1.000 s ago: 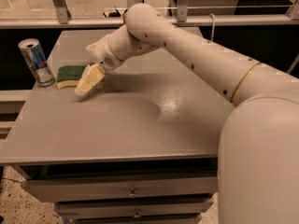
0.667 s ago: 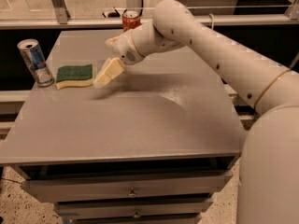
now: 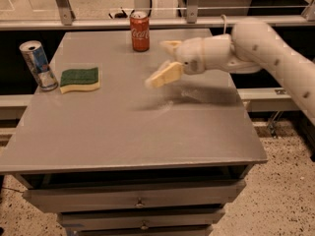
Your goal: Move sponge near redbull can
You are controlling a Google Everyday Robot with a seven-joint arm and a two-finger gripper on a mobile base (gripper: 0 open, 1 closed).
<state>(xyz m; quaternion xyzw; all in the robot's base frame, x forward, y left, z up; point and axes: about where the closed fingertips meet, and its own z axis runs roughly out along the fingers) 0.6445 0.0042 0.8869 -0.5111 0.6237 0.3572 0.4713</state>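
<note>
The sponge (image 3: 79,79), dark green on top over pale yellow foam, lies flat on the grey table (image 3: 147,136) at the left. The redbull can (image 3: 38,65), slim, silver and blue, stands upright just left of it at the table's left edge, a small gap between them. My gripper (image 3: 165,61) hovers above the middle of the table, well to the right of the sponge. It is open and empty, with its cream fingers (image 3: 166,74) spread and pointing left. The white arm reaches in from the right.
An orange-red Coca-Cola can (image 3: 140,31) stands upright at the back middle of the table, just left of my gripper. A rail and metal posts (image 3: 63,4) run behind the table. Drawers (image 3: 138,200) sit under the tabletop.
My gripper has moved away from the sponge next to the redbull can and pulled back to the right, over the table's middle. The sponge stays flat beside the can.
</note>
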